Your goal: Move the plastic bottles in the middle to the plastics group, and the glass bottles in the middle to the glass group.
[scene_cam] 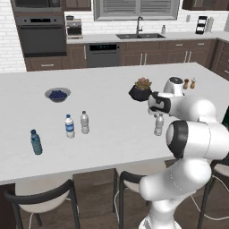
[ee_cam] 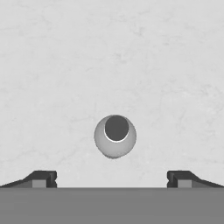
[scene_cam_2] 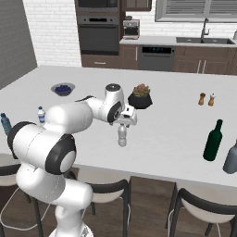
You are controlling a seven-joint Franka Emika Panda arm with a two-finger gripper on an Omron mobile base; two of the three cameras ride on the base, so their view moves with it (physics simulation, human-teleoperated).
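Observation:
A small clear plastic bottle (scene_cam: 159,125) (scene_cam_2: 122,135) with a dark grey cap stands upright on the white island counter (scene_cam: 112,134). My gripper (scene_cam: 159,114) (scene_cam_2: 123,124) (ee_cam: 111,179) hangs straight above it, open and pointing down. In the hand view the bottle (ee_cam: 115,135) shows from the top, centred between the spread fingertips (ee_cam: 41,178). A second clear bottle (scene_cam: 84,122) stands next to the blue-labelled bottle (scene_cam: 69,126) (scene_cam_2: 41,115). The blue-tinted bottle (scene_cam: 36,142) (scene_cam_2: 5,123) is left of them. The dark green bottle (scene_cam_2: 213,140) stands far right.
A potted succulent (scene_cam: 142,89) (scene_cam_2: 140,96) sits just behind the gripper. A bowl of blueberries (scene_cam: 57,94) is at the back left, and salt and pepper shakers (scene_cam: 189,83) at the back right. A grey bottle (scene_cam_2: 231,158) stands beside the green one. Chairs (scene_cam: 42,197) line the front edge.

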